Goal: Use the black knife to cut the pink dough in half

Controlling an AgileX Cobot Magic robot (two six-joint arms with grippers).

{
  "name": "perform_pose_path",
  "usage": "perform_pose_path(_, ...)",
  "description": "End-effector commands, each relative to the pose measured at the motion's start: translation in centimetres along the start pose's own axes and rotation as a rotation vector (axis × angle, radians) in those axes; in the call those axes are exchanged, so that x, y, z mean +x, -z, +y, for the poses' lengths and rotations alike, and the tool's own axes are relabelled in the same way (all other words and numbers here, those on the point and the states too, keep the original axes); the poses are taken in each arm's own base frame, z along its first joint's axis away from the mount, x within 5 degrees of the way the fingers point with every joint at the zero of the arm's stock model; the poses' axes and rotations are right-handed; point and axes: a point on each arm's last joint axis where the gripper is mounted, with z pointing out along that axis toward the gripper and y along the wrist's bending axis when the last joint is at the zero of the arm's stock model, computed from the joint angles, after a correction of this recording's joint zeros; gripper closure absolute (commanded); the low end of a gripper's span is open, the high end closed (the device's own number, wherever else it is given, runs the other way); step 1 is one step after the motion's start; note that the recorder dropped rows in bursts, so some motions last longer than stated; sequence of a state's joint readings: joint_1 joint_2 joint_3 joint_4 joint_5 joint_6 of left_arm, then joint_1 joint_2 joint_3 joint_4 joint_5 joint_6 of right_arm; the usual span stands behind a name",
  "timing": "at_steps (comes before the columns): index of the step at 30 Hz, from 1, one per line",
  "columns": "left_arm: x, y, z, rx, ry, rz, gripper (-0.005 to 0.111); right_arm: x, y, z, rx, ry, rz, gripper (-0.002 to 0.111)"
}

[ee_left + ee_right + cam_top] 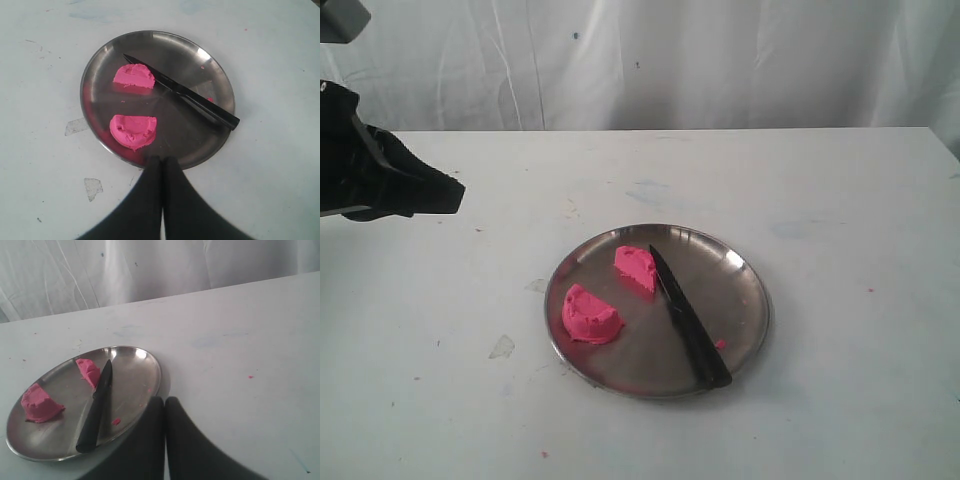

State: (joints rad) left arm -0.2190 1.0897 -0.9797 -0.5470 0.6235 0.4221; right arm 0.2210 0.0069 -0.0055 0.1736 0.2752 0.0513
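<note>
Bright pink soft dough (592,316), cut into two wedge-like halves with dented tops and flat cut faces, lying apart on the round steel plate (745,300). Slim all-black pointed knife (688,320) resting free across that plate, blade against the farther half (635,268), handle end over the rim. Left gripper (162,162) and right gripper (164,402) both pinched closed, holding nothing.
</note>
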Motion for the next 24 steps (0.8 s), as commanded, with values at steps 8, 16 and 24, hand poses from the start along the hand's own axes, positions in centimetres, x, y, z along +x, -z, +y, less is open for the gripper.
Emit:
perform_pose_path(8,0.1,0.2,-0.3,0.019,0.008,-0.001,0.107,0.1,0.0,-0.1,0.006,0.004,-0.009,0.108)
perform_pose_path(16,0.4,0.4,-0.4,0.018,0.007,-0.004,0.107,0.1,0.0,-0.1,0.006,0.004,-0.009,0.108)
perform_pose_path(24,3.7,3.7,-2.1,-0.025,-0.028,-0.125,0.107,0.1,0.0,-0.1,0.006,0.004,-0.009,0.108)
